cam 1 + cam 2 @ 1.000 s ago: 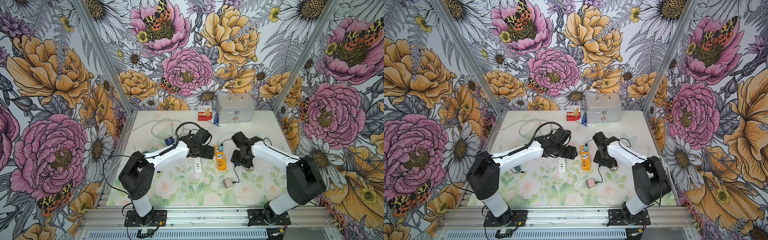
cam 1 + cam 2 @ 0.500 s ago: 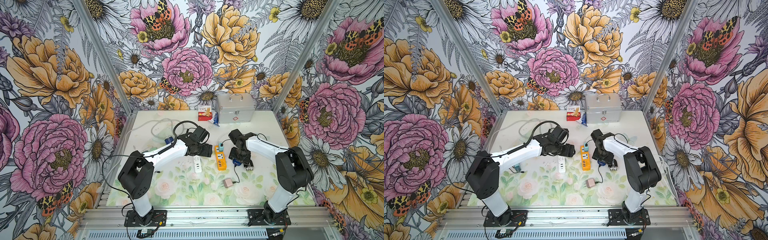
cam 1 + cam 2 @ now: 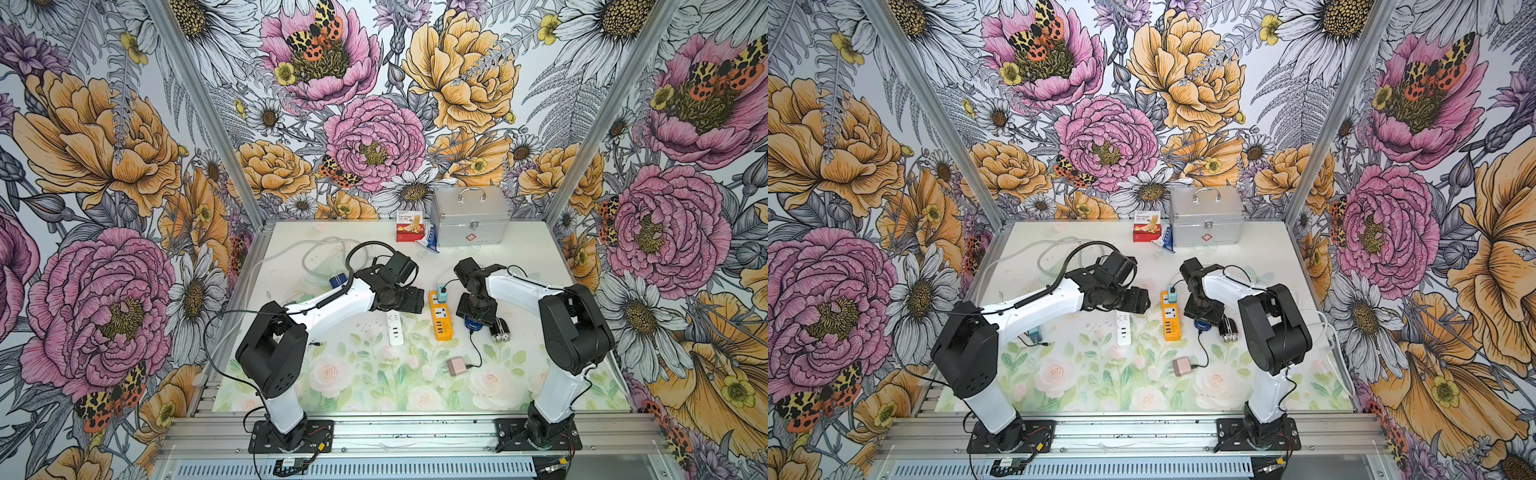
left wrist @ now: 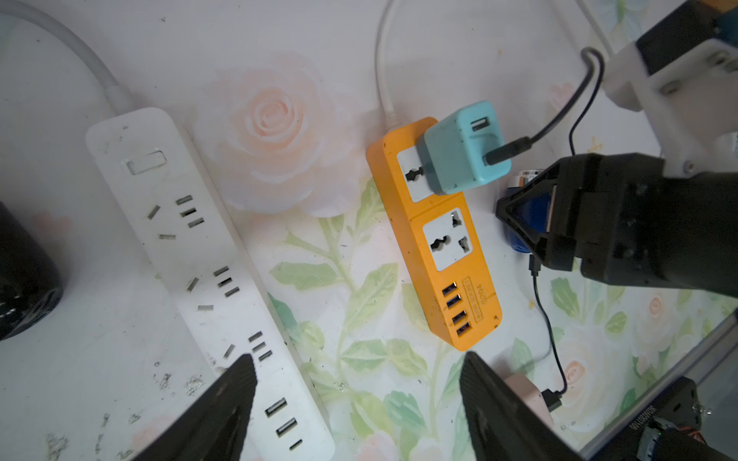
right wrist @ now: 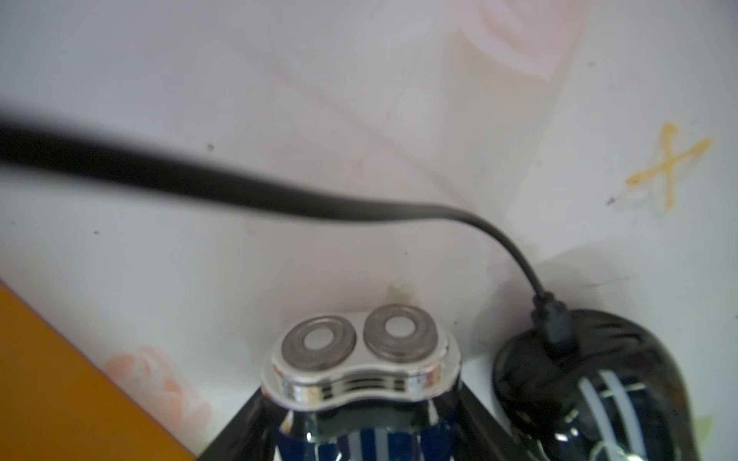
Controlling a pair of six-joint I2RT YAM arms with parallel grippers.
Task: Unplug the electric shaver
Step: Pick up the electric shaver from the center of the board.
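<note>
A blue electric shaver (image 5: 361, 371) with two round silver heads lies right of the orange power strip (image 3: 441, 320). My right gripper (image 5: 361, 395) points down over it, its fingers closing on both sides of the body. A black shaver (image 5: 599, 379) lies beside it with a black cable plug (image 5: 555, 327) in its end. That cable runs to a teal adapter (image 4: 459, 155) plugged into the orange strip (image 4: 439, 279). The blue shaver (image 4: 518, 241) has a thin cable to a pink adapter (image 3: 455, 366) lying loose. My left gripper (image 4: 356, 359) hangs open and empty between both strips.
A white power strip (image 3: 395, 330) lies left of the orange one, under my left gripper (image 3: 417, 306). At the back stand a silver case (image 3: 469, 220) and a red box (image 3: 409, 230). A pale power cord lies at the back left.
The right arm's elbow has swung left and toward the back while its gripper stayed over the blue shaver. The left gripper has shifted slightly away from the orange strip.
</note>
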